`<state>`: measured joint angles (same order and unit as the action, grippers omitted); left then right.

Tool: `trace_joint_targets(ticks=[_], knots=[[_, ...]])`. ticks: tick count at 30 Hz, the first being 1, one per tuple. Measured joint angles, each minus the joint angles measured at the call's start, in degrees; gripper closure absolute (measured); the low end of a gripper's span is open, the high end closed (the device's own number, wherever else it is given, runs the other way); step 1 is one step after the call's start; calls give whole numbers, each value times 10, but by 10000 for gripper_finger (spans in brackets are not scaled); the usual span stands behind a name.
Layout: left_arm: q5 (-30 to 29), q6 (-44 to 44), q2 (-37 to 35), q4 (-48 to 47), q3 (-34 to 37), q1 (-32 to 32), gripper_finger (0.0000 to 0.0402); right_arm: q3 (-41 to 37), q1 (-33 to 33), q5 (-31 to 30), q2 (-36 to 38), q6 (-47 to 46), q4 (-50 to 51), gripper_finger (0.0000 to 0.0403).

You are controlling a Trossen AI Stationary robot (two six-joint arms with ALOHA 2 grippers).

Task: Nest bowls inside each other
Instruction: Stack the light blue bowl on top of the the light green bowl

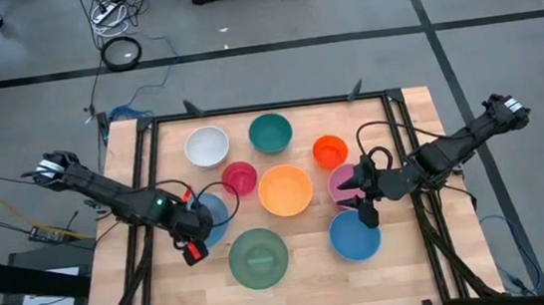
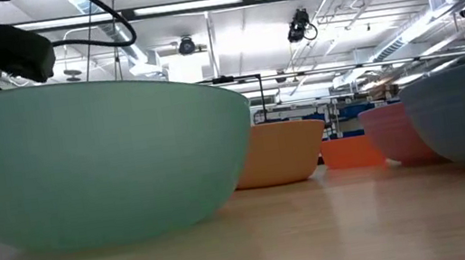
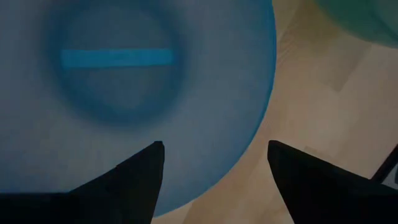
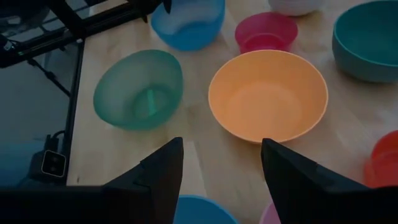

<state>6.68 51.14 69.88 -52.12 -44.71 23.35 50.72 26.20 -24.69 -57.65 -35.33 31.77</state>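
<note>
The left gripper (image 1: 199, 242) hangs over the left blue bowl (image 1: 214, 216), at the side of that bowl that faces the front edge of the table. Its two fingers stand wide apart and hold nothing. In the left wrist view the round rim of this bowl runs through the gap between the fingers (image 3: 134, 180) – one finger lies over the inside of the bowl, the other over bare wood. So the wall of the bowl is directly under the open jaws, and I judge that a straight move down would put the rim between them.

The right gripper (image 1: 365, 196) is above the gap between the pink bowl (image 1: 342, 182) and the second blue bowl (image 1: 354, 235). Its fingers are also spread, with nothing between them; whether they are closing I cannot tell. The pink bowl lies just beside it toward the back of the table, the blue one just beside it toward the front – both are close, neither is touched as far as the pictures show.

Going outward, the orange-yellow bowl (image 1: 285, 190) sits in the middle of the table, between the two arms. The green bowl (image 1: 258, 258) is near the front, closer to the left arm. The small red bowl (image 1: 238, 178), the white bowl (image 1: 206, 146) and the teal bowl (image 1: 270, 132) lie toward the back, and the small orange-red bowl (image 1: 329, 151) is behind the pink one.

No bowl lies in another yet, so the nesting seems at its beginning.
</note>
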Motion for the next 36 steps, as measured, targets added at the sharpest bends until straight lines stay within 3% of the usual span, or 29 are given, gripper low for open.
trace_joint_targets(ticks=[23, 28, 36], knots=[[-35, -20, 65, 19, 0, 8, 113, 0, 5, 1, 0, 0, 0, 199], [-56, -21, 65, 19, 0, 8, 161, 0, 5, 1, 0, -1, 0, 199], [-56, -24, 65, 34, 0, 8, 292, 0, 5, 1, 0, -1, 0, 199]])
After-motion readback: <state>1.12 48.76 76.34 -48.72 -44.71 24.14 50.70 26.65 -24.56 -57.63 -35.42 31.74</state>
